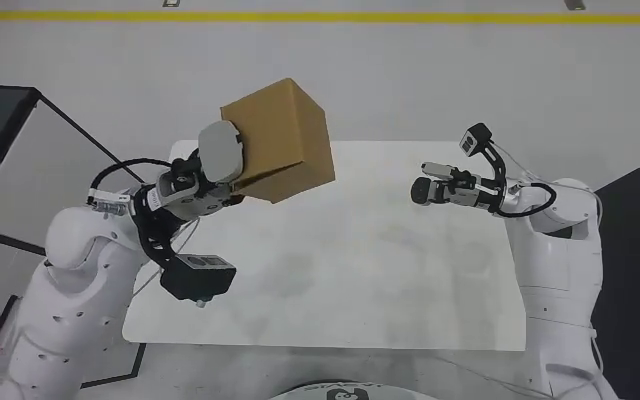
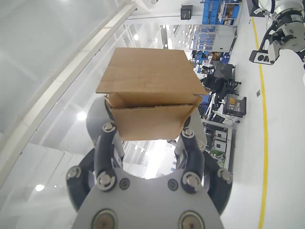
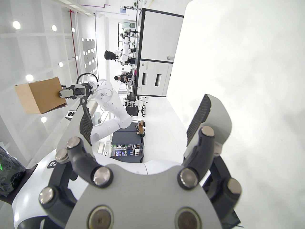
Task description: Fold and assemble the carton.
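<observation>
L jaws clamp carton (image 1: 285, 130); R jaws wide.

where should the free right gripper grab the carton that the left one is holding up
Probably the overhanging flap of the carton, at its free edge, approached from the side where the open right gripper is. That flap juts past the wall beneath, leaving a gap for a finger, and the left gripper clamps the panel under it.

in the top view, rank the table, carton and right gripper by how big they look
1. table
2. carton, held up off the table and nearer the camera, which may enlarge it
3. right gripper
</observation>
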### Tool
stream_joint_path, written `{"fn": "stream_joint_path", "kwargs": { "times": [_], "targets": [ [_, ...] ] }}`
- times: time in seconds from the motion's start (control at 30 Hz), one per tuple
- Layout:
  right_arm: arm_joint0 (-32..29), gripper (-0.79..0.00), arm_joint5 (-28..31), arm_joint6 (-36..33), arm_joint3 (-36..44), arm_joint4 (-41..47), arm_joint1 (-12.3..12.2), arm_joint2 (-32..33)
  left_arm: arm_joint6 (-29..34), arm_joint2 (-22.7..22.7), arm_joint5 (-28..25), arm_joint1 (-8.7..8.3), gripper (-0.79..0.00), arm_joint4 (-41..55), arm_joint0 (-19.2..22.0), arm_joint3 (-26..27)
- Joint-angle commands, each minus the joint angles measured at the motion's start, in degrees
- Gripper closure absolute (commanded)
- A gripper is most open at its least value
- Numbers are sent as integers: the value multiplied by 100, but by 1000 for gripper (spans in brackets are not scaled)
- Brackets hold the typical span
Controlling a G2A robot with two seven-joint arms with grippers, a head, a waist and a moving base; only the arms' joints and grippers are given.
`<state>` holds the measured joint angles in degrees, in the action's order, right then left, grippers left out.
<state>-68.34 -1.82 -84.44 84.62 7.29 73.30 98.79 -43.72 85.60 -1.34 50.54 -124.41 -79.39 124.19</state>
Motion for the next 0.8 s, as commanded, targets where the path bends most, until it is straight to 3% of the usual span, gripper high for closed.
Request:
{"fn": "stream_joint_path", "kwargs": {
  "times": [0.0, 0.27, 0.43, 0.6, 0.77],
  "targets": [
    [0, -785, 0, 0, 0, 0, 0, 0, -10, 19, 61, 0, 0, -116, -4, -1],
    [0, -785, 0, 0, 0, 0, 0, 0, 14, 15, 39, 1, 0, -110, -12, -3],
    [0, -785, 0, 0, 0, 0, 0, 0, 814, 11, -739, 7, 0, -74, -88, 163],
    [0, -785, 0, 0, 0, 0, 0, 0, 1871, 19, -2028, 11, 0, 449, -121, 539],
    [0, -785, 0, 0, 0, 0, 0, 0, 2859, 33, -2390, 83, 0, 1775, -189, 593]
  ]
}}
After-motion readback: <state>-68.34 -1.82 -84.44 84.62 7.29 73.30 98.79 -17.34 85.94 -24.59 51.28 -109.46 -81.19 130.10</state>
